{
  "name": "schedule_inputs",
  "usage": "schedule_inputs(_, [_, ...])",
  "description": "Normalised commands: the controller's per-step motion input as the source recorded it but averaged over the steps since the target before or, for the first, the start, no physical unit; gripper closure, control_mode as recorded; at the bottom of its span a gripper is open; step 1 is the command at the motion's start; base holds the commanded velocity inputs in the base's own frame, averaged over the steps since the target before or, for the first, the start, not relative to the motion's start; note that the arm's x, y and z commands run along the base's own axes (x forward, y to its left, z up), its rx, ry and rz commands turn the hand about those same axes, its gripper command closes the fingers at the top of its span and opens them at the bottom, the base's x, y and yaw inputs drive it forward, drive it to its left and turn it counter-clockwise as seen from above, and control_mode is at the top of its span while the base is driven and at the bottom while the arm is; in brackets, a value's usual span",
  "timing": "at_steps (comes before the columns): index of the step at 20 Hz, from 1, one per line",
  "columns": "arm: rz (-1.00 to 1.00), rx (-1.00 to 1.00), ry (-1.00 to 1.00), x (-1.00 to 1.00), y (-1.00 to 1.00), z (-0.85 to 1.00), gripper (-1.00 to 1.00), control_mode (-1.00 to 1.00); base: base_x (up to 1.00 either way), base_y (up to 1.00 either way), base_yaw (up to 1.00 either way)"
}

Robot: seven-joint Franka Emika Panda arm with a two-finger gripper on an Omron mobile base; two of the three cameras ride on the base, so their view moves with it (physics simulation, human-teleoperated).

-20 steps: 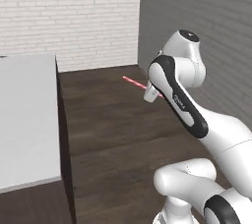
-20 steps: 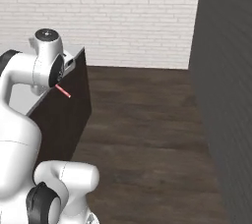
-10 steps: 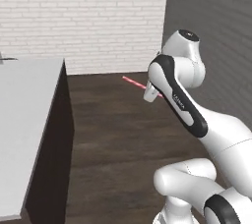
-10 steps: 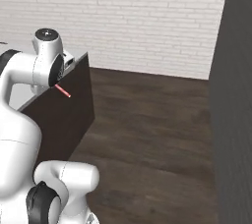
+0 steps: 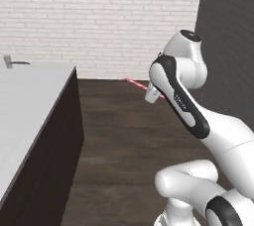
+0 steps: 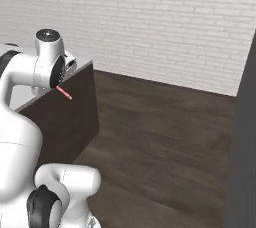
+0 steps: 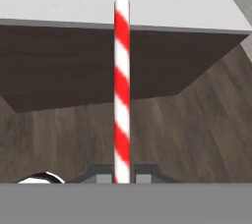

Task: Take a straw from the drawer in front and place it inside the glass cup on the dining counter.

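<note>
Straw, thin, red-and-white striped, pinched between clenched dark fingers at its base, pointed toward twelve o'clock at white-topped, dark-sided bench, above brown wooden floor.

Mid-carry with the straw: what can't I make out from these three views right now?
- Gripper: in both base views the arm's own links cover its fingers.
- Straw: its held end is cut off at the bottom of the hand view.
- Dining counter: cropped by the left edge; a small grey object at its far end is too small to identify.
</note>
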Motion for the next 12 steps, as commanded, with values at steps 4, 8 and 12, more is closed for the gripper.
schedule_inputs(4, [0.0, 0.0, 0.0, 0.0, 0.0, 0.0, 1.0, 1.0, 0.75, -0.61, 0.32])
schedule_inputs(8, [0.0, 0.0, 0.0, 0.0, 0.0, 0.0, 1.0, 1.0, 0.74, -0.62, 0.32])
schedule_inputs(12, [0.0, 0.0, 0.0, 0.0, 0.0, 0.0, 1.0, 1.0, 0.73, -0.62, 0.33])
